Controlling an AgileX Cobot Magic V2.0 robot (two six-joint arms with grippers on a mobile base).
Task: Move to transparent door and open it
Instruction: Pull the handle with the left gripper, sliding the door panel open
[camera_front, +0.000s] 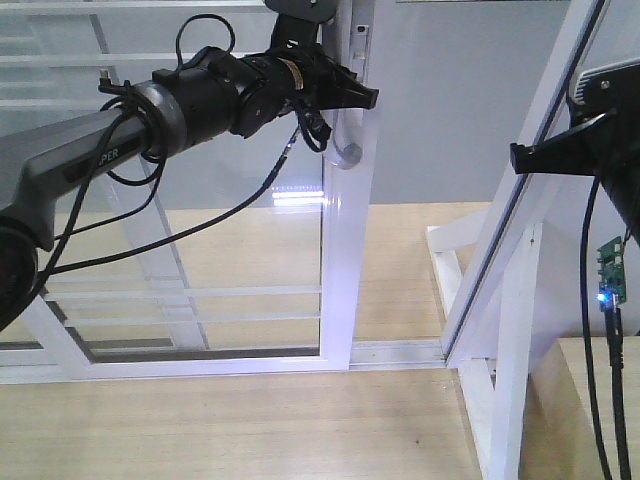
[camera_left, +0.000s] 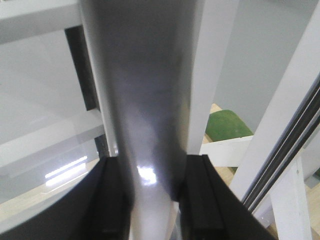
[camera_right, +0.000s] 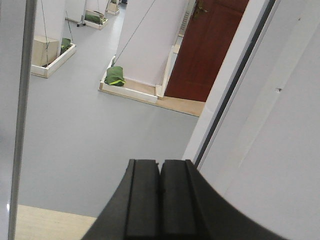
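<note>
The transparent door (camera_front: 337, 250) is a clear-glass panel in a glossy white frame with thin horizontal bars low down. Its curved grey bar handle (camera_front: 346, 150) hangs on the right stile. My left gripper (camera_front: 360, 96) reaches in from the left near the lower end of the handle. In the left wrist view the handle (camera_left: 145, 100) fills the gap between both black fingers (camera_left: 112, 200), so my left gripper (camera_left: 155, 167) is shut on it. My right gripper (camera_front: 522, 157) hovers at the right by the slanted post, and its pads (camera_right: 142, 195) are pressed together on nothing.
A slanted white frame post (camera_front: 525, 200) with wooden braces stands right of the door. The floor track (camera_front: 400, 352) runs along the wooden platform. A second barred glass panel (camera_front: 60, 60) sits behind at left. A green bag (camera_right: 115, 76) and a red-brown door (camera_right: 207, 45) lie beyond.
</note>
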